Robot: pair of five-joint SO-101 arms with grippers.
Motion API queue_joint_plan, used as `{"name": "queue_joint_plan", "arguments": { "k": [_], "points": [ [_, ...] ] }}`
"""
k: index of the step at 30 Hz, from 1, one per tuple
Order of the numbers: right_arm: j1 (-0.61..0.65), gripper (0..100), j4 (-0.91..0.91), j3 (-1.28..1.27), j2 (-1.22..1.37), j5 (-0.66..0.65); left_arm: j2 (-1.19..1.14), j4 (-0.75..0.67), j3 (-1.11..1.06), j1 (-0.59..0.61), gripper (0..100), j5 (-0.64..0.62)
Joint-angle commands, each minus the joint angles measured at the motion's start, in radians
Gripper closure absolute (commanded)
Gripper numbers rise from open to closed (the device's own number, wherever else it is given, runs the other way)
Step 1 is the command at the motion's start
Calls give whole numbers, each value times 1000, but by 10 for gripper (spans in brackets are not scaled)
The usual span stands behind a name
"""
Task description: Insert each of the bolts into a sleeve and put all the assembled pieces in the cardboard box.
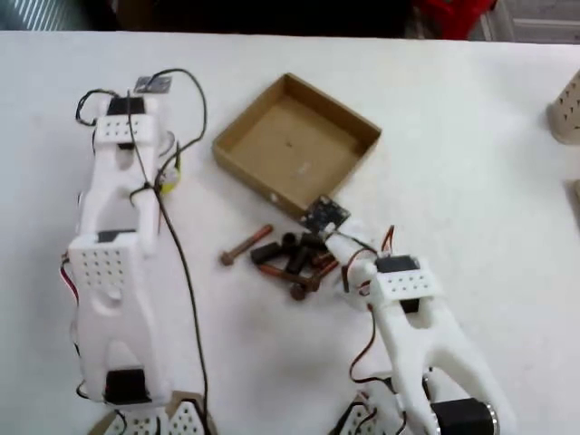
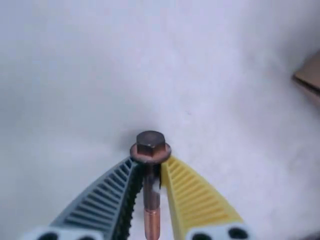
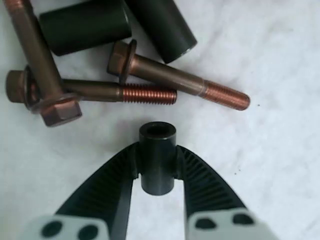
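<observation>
My left gripper (image 2: pixel 150 167), with one grey and one yellow finger, is shut on a copper bolt (image 2: pixel 150 146) whose hex head pokes out past the fingertips above the white table. In the high view this gripper (image 1: pixel 169 178) sits left of the cardboard box (image 1: pixel 349 122). My right gripper (image 3: pixel 156 152) has black fingers shut on a short black sleeve (image 3: pixel 157 175), hole end outward. It (image 1: pixel 314 246) is at the pile of bolts and sleeves (image 1: pixel 292 263) just in front of the box. Three bolts (image 3: pixel 175 80) and two sleeves (image 3: pixel 82 25) lie beyond the held sleeve.
One bolt (image 1: pixel 245 246) lies apart at the pile's left side. The box is empty inside, and its corner (image 2: pixel 310 75) shows in the left wrist view. Black cables (image 1: pixel 181 263) trail across the table beside the left arm. A perforated beige object (image 1: pixel 566 109) stands at the far right.
</observation>
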State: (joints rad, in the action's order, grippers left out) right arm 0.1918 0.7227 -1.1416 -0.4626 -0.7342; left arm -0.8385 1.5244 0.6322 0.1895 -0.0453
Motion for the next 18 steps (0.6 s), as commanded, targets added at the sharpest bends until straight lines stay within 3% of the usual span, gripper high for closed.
{"name": "queue_joint_plan", "arguments": {
  "k": [1, 11, 14, 18],
  "points": [
    [7, 981, -19, 25, -21, -14, 142, -101, -141, 12, 982, 20],
    [7, 981, -18, 25, -21, -12, 713, -643, -937, 5, 980, 18],
    [7, 981, -15, 25, -21, -11, 780, -710, -1045, 5, 971, 18],
    [7, 981, -13, 25, -21, -8, 791, -710, -1079, 8, 871, 12]
  ]
}}
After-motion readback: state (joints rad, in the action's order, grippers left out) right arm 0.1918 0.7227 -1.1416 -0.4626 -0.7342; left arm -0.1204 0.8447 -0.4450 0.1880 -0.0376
